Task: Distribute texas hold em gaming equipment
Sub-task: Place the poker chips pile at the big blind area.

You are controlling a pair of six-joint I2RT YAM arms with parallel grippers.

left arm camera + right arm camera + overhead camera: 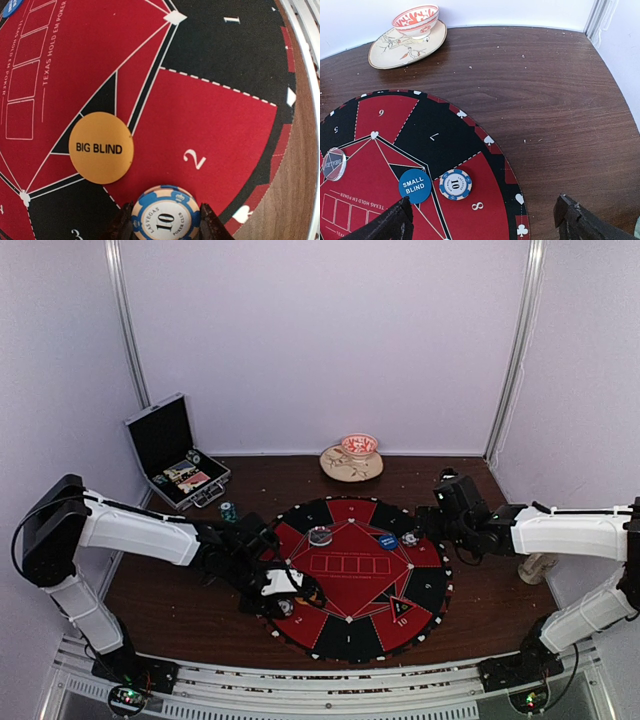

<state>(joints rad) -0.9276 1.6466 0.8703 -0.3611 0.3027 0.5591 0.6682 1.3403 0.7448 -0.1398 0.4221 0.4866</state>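
A blue-and-cream "10" poker chip point(166, 215) sits between the fingertips point(122, 227) of my left gripper point(166, 222), which is shut on it over red sector 2 of the round mat point(210, 115). An orange BIG BLIND disc point(101, 147) lies just beyond it on the mat. In the top view the left gripper point(284, 598) is at the mat's near-left part. My right gripper point(482, 210) stands open and holds nothing above sector 8, near a second "10" chip point(455, 184) and the blue SMALL BLIND disc point(414, 186).
A clear dealer button point(334, 163) lies on the mat's far side. The open black case point(175, 452) with chips and cards stands at the back left, with a small teal chip stack point(228, 510) near it. A plate point(432, 42) with a bowl point(416, 20) is at the back.
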